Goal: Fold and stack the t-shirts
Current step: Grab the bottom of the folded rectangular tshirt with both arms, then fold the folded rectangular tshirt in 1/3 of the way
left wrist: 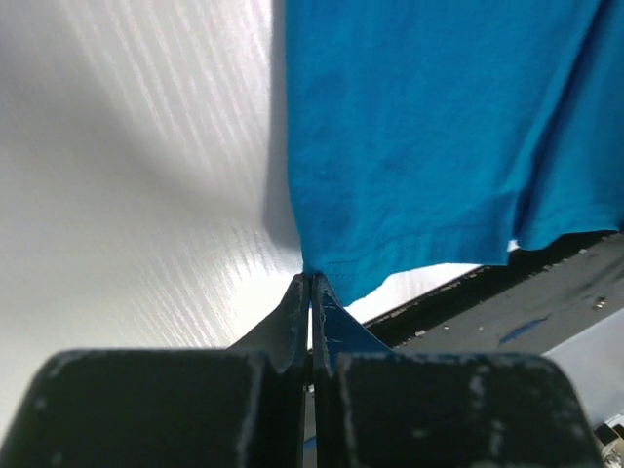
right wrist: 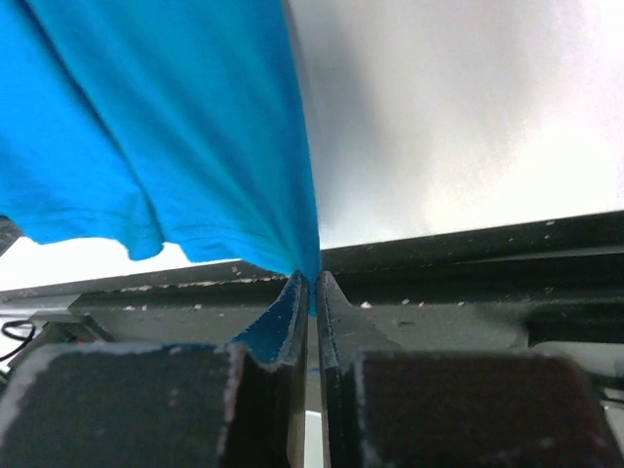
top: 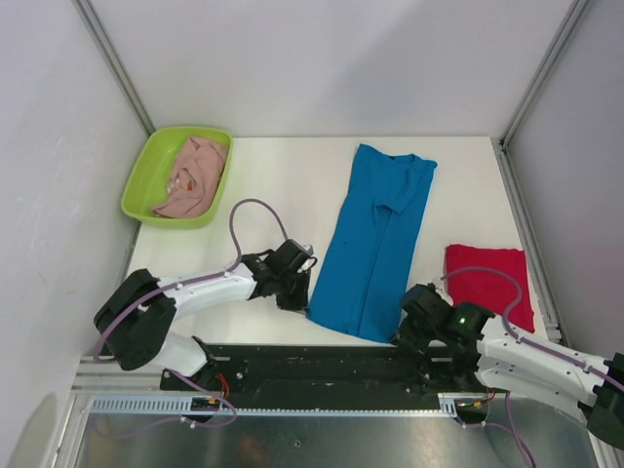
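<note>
blue t-shirt [top: 375,244]: lies in the middle of the table as a long narrow strip, sleeves turned in, collar end far, hem end at the near edge.
hem corners: each one is caught in a claw, and the cloth is drawn taut up from both pinch points in the wrist views.
left gripper [left wrist: 310,281]: pressed together on the near-left hem corner, just a sliver of blue between the tips.
right gripper [right wrist: 314,280]: pressed together on the near-right hem corner, over the black rail [top: 322,356].
step in hand: the crosswise fold of the blue shirt, by my reading; the lengthwise fold is done.
next move: lift both corners level and together, carry the hem over towards the collar, lay it down square and let go.
red t-shirt [top: 487,283]: a flat rectangle right of the blue one and apart from it, probably folded, though the overhead view is too coarse to be sure.
pink t-shirt [top: 193,175]: crumpled in the lime-green tray [top: 136,187] at the far-left corner, not yet folded.
table [top: 283,180]: white, smooth, faintly grained, and it gives glare in the wrist views.
room: plain pale walls on three sides with metal posts in the far corners.
</note>
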Robot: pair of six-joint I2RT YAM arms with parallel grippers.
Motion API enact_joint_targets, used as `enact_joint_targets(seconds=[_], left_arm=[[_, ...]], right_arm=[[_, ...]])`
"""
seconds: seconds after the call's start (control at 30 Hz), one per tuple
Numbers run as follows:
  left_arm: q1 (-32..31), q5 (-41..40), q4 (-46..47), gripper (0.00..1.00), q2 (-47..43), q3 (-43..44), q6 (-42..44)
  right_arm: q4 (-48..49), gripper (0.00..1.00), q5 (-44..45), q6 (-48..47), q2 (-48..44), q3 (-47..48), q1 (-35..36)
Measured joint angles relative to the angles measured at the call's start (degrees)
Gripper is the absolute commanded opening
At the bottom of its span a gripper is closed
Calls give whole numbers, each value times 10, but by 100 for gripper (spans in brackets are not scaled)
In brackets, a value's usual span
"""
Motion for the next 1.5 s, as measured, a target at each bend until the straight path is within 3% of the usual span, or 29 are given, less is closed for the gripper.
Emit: enact_joint_targets(seconds=[0.37,0.53,1.1,1.5], left_arm=[[0,1,-3,0,-35,48,-10],[0,-1,-7,0,-9,101,-10],[70,-28,-7,0,274,411,16],[119,-45,-6,0,431,603,15]], right_arm=[[-37,0,25,-19,-16,69,-5],[-37,0,31,-55,6,90,-52],[168,0,-3,-273,268,226,-336],[279,0,-39,-326,455,330,-420]])
